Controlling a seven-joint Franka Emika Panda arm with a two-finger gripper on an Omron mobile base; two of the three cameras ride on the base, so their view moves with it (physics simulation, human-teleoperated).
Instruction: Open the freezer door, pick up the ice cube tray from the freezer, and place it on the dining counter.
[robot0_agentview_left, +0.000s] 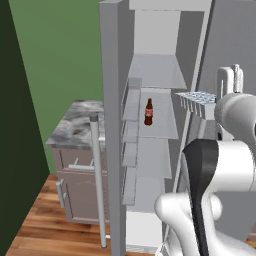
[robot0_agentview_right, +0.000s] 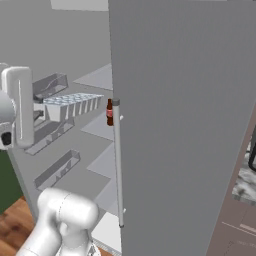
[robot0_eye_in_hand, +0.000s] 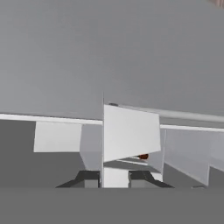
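The ice cube tray (robot0_agentview_left: 196, 101) is a white grid of pale cells. It hangs level in the air just outside the freezer (robot0_agentview_left: 157, 70), at the height of the bottle shelf. My gripper (robot0_agentview_left: 216, 108) is shut on the tray's right end. In the right base view the tray (robot0_agentview_right: 72, 105) sticks out to the right from the gripper (robot0_agentview_right: 40, 112). In the hand view the tray (robot0_eye_in_hand: 131, 131) stands edge-on as a white slab between my fingertips (robot0_eye_in_hand: 89, 177). The freezer door (robot0_agentview_left: 112, 125) is swung wide open, with its bar handle (robot0_agentview_left: 97, 175) towards me. The dining counter is out of view.
A brown bottle (robot0_agentview_left: 148, 111) stands on a freezer shelf. Bins (robot0_agentview_right: 56, 168) line the inside of the open door. The wider plain grey door (robot0_agentview_right: 190, 125) is shut, close on the right. A small marbled counter (robot0_agentview_left: 77, 125) over handled cabinets sits left of the fridge.
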